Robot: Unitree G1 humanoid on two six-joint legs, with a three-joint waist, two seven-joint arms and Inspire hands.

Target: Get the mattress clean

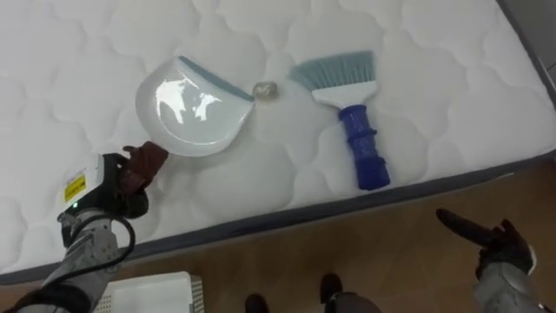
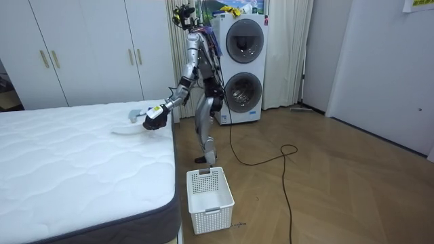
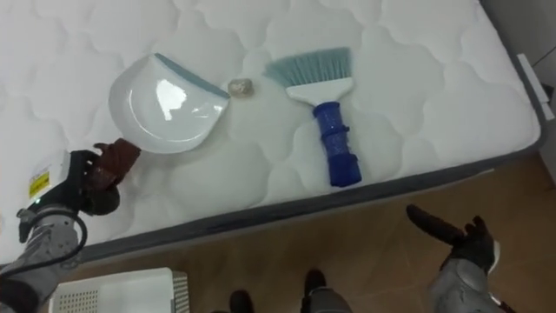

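Bed (image 1: 434, 52): one dustpan (image 1: 195, 109), one brush (image 1: 352, 113), one scrap (image 1: 265, 89); left robot hand (image 1: 122, 187) grips dustpan, right robot hand (image 1: 495, 248) straight-fingered.

A white quilted bed (image 1: 434, 52) carries three things near its long edge: a white dustpan (image 1: 193, 106) with a pale blue lip, a small crumpled scrap (image 1: 264, 89) just beside that lip, and a blue-handled brush (image 1: 352, 113), its handle pointing toward the edge. A white slatted basket (image 2: 209, 198) stands on the wooden floor (image 1: 391, 252) beside the bed.
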